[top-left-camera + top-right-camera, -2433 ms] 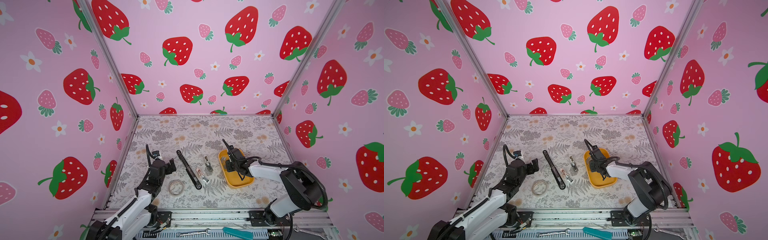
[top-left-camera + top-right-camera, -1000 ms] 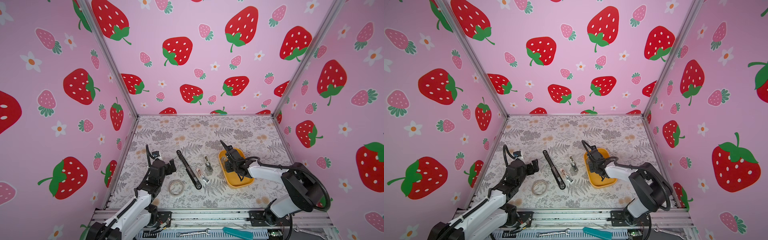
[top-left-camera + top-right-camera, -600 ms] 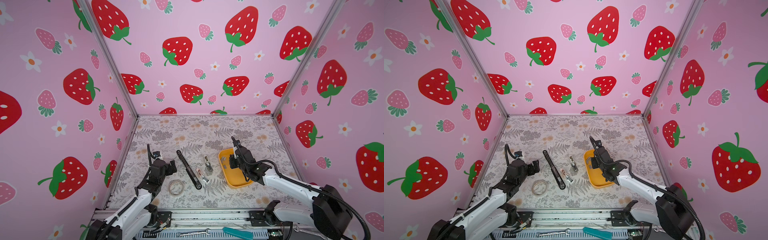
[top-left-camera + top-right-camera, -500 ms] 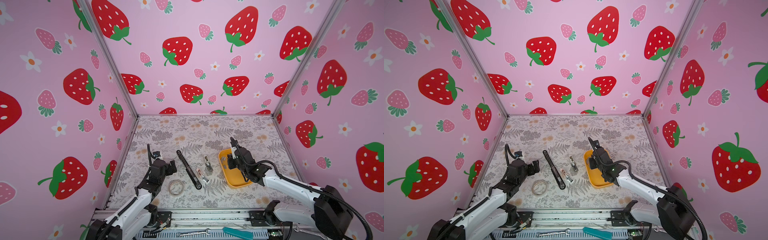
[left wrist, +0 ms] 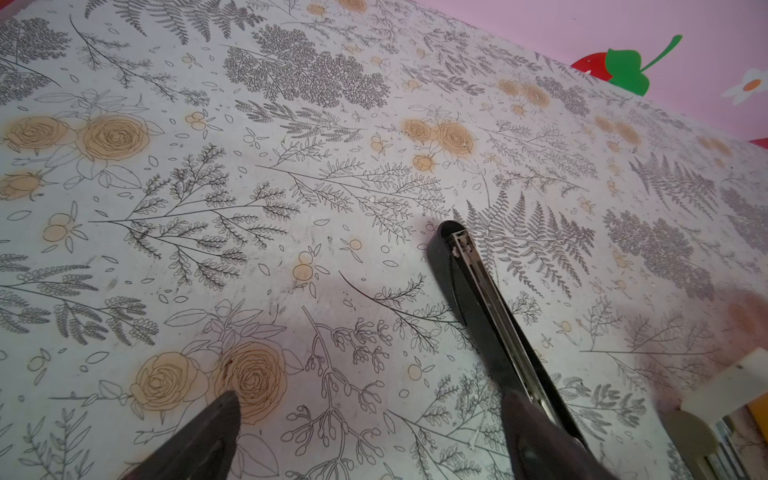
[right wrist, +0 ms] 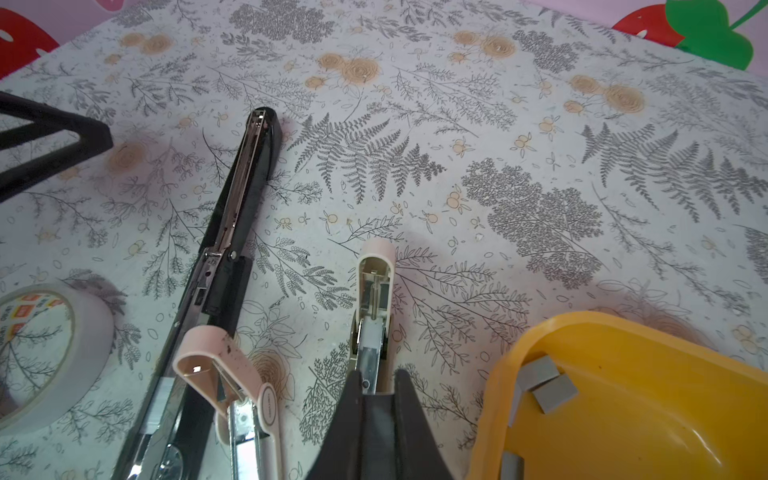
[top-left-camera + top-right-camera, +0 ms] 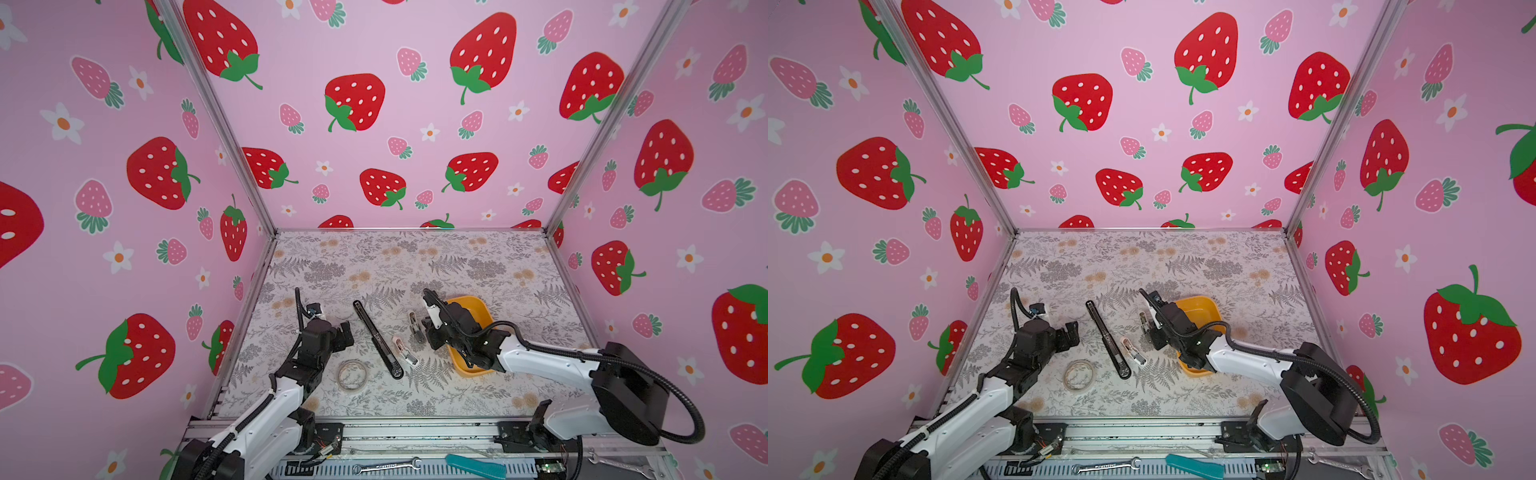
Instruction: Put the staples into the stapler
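Near the worktop's left edge, our left gripper [image 7: 347, 332] hangs released as before. Our right gripper [image 6: 376, 380] has left the yellow tray [image 6: 615, 328] and now clenches a staple strip [image 6: 371, 338] over the open beige stapler [image 6: 374, 282]. More staples [image 6: 544, 376] lie in the tray.

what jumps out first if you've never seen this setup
The loud strawberry-print walls around the floral table hit first. Then the yellow tray right of centre, with grey staples inside, and the long black stapler lying opened flat mid-table. The right gripper hangs over a small pale stapler beside the tray.
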Robot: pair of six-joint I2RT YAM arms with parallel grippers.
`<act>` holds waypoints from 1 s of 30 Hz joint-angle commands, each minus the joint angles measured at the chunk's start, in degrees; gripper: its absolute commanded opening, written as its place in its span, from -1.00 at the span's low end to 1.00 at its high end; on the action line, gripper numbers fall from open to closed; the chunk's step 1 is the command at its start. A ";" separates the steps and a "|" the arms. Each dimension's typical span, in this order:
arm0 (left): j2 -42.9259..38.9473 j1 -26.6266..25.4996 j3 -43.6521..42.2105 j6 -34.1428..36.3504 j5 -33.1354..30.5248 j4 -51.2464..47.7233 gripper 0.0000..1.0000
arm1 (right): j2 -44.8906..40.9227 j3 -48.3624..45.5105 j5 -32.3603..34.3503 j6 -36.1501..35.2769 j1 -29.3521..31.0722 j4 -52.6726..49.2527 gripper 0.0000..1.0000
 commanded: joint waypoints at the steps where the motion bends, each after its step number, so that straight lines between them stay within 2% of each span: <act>1: -0.29 -0.12 2.09 -0.46 0.25 0.00 0.98 | 1.89 1.72 0.06 -0.20 1.08 1.92 -0.75; 12: -0.20 -0.10 2.11 -0.49 0.18 -0.04 0.98 | 7.62 2.03 0.16 3.76 1.02 4.48 -0.82; 30: -0.29 -0.03 2.07 -0.54 -0.11 -0.13 0.98 | 12.13 3.46 1.41 5.08 0.82 5.66 -0.82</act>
